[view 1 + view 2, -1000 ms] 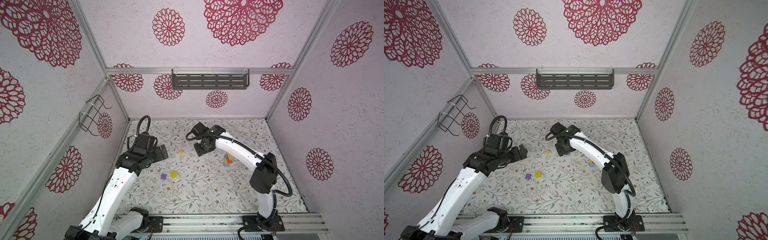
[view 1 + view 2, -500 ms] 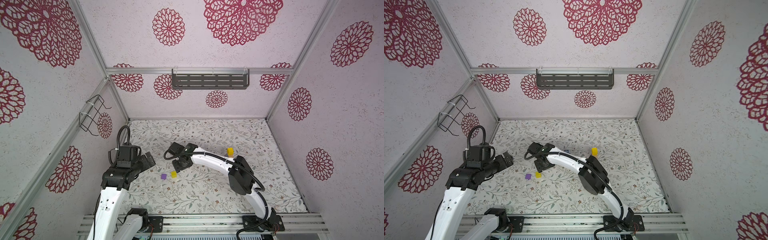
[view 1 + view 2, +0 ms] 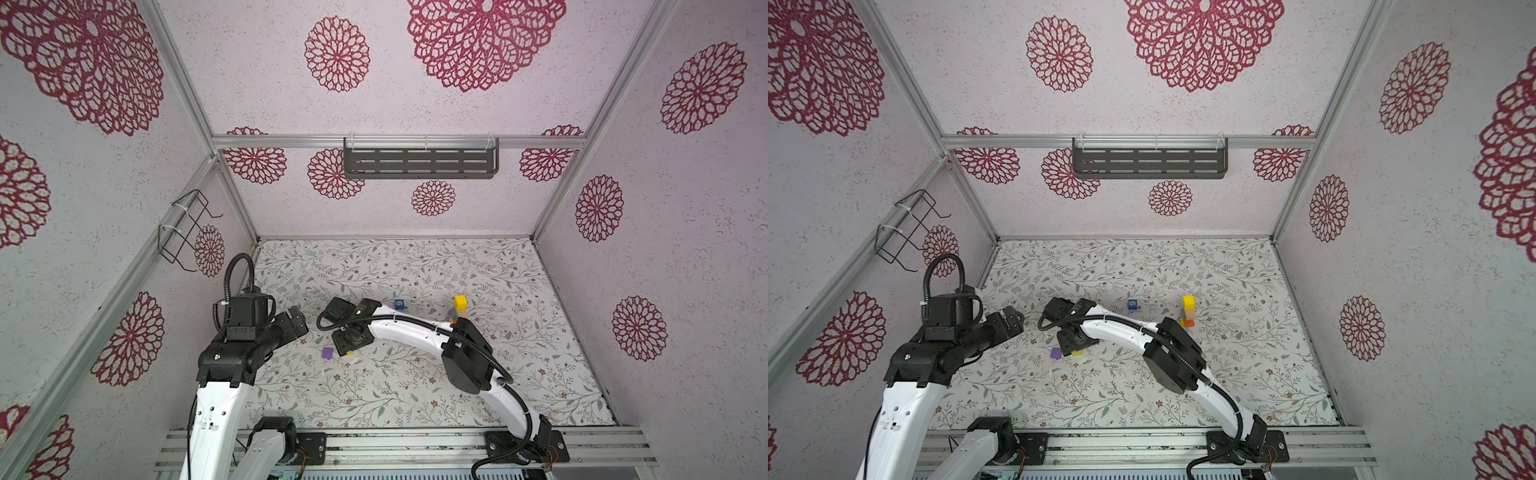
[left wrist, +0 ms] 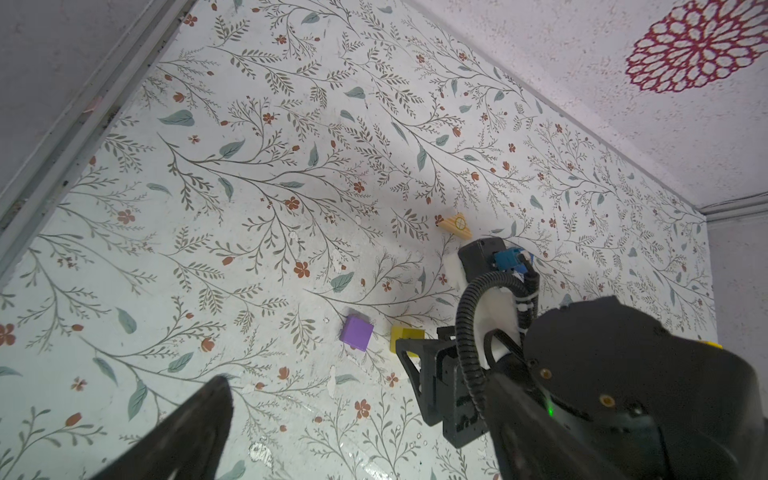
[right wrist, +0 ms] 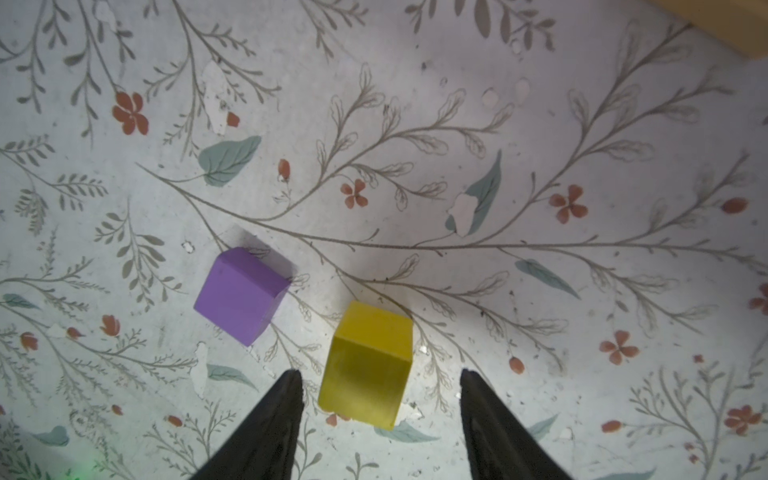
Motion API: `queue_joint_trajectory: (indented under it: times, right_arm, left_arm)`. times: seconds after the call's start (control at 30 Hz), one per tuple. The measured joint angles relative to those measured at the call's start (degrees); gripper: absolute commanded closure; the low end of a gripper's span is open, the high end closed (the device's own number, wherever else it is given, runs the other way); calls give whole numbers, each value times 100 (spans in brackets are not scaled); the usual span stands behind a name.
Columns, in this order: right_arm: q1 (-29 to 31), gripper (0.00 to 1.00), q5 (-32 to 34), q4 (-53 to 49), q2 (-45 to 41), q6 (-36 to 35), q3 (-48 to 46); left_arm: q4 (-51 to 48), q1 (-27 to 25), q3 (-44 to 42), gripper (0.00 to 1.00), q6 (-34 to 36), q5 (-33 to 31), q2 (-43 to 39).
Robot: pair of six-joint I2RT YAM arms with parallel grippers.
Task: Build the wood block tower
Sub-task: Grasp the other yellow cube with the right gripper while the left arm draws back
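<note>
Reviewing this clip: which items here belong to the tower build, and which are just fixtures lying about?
Job: wood block tower; yellow cube at the open right pincer; purple cube; blue cube marked 6; tan wedge.
Not the job: wire basket on the left wall; dark shelf on the back wall.

Lab robot cell: aluminium frame (image 3: 399, 142), mandala-printed wall panels (image 3: 685, 187), floral tabletop (image 3: 415, 386), arms (image 3: 409, 330) on a base rail (image 3: 415, 446)

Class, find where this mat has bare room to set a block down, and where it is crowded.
Free: the strip between blue cube, tower and back wall; the front stretch by the rail. Crowded: around the purple block and yellow block, under the right tool.
</note>
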Motion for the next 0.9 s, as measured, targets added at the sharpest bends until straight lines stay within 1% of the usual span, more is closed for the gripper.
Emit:
queue_joint_trajectory:
  times: [0.1,0.17,0.3,0.37,0.47,0.57,0.77,0.9]
  right_arm:
    - [0,42,11,-50,136,50,166]
    - [0,48,42,-83,210,85,221]
    - [0,55,98,-142,269,109,243]
    - [0,60,109,-186,269,92,245]
    - [-2,66,138,-249,269,81,245]
    - [-4,66,179,-293,269,70,254]
    - [-74,66,409,-573,203,-70,254]
    - [-284,66,557,-844,-162,-238,243]
  left_arm:
    - [4,2,-2,3,2,83,-31]
    - [17,4,-2,3,2,114,-66]
    - [48,7,-2,3,4,168,-101]
    - [59,7,-2,3,4,195,-98]
    - [72,9,-2,3,4,216,-98]
    - [79,13,-2,3,9,262,-98]
    - [140,15,-2,3,74,621,-20]
    - [223,11,-2,3,94,741,55]
